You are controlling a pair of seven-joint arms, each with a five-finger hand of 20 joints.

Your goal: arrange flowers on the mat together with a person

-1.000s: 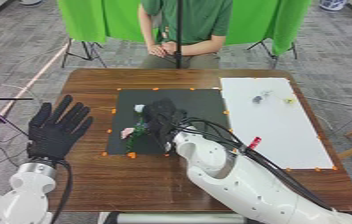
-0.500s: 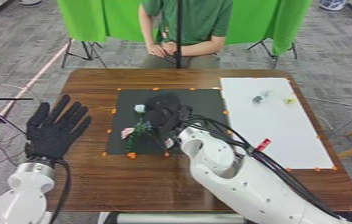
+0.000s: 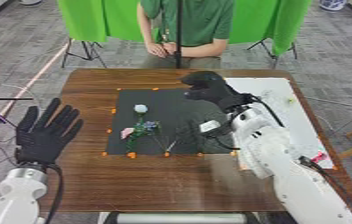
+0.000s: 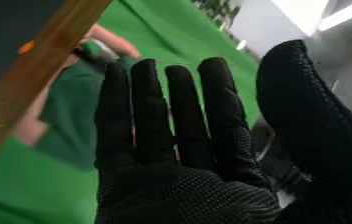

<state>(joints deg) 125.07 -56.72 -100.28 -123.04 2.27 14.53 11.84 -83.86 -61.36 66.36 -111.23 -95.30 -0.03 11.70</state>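
You are operating over the brown table (image 3: 155, 185), which is supporting the whole work area. The right arm (image 3: 288, 170) is spanning the near right side, while the left arm (image 3: 23, 187) is waiting at the left, probably so that both arms are not crowding one workspace. Under the right arm, the white sheet (image 3: 283, 130) is lying beside the mat, apparently serving as your supply area. The black mat (image 3: 177, 105) is occupying the centre and is acting as the display surface.

The left robot hand (image 3: 44, 142) is standing wide and empty, its fingers spreading beside the mat, where it is leaving the arrangement accessible. The right robot hand (image 3: 210, 86) is hanging above the mat's far right corner, near the sheet; its fingers are standing straight, its thumb is standing wide of them, and it is holding nothing.

Your flowers are forming a loose group on the mat's left half. The white flower (image 3: 140, 108) is marking the far end, the pink flower (image 3: 128, 132) is sitting nearer and to the left, and the small blue flower (image 3: 150, 125) is filling the middle, likely for colour balance. The yellow flower (image 3: 290, 101) is lying on the sheet, presumably awaiting placement.
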